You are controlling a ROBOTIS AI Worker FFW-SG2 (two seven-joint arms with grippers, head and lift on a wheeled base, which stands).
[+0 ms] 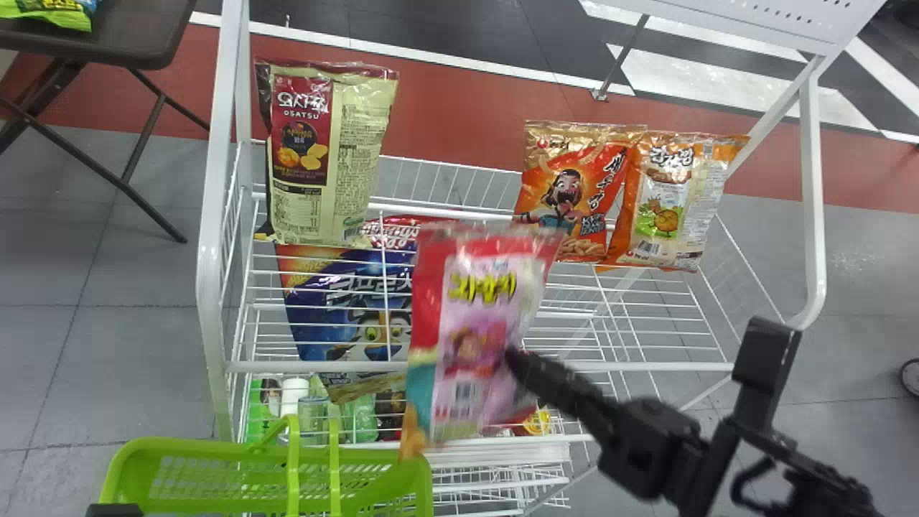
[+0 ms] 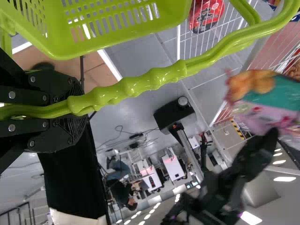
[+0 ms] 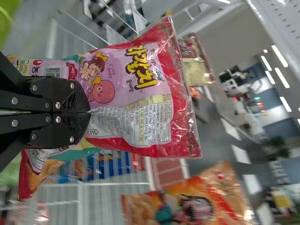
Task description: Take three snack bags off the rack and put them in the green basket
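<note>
My right gripper (image 1: 511, 359) is shut on a pink and red snack bag (image 1: 477, 316), held upright before the rack, just right of and above the green basket (image 1: 165, 446). In the right wrist view the gripper (image 3: 86, 112) pinches the bag (image 3: 140, 93) by its middle. At the head view's bottom left corner a dark bit of my left gripper (image 1: 115, 510) shows; in the left wrist view that gripper (image 2: 75, 110) is shut on the handle of the basket (image 2: 112, 35). On the rack (image 1: 212, 273) stand a red-and-cream bag (image 1: 327, 154), two orange bags (image 1: 567, 190) and a blue bag (image 1: 352, 309).
Green and brown packages (image 1: 362, 420) lie low in the rack, behind its wires. White posts frame the rack on both sides. A dark folding table (image 1: 136, 36) with a green bag stands at the back left.
</note>
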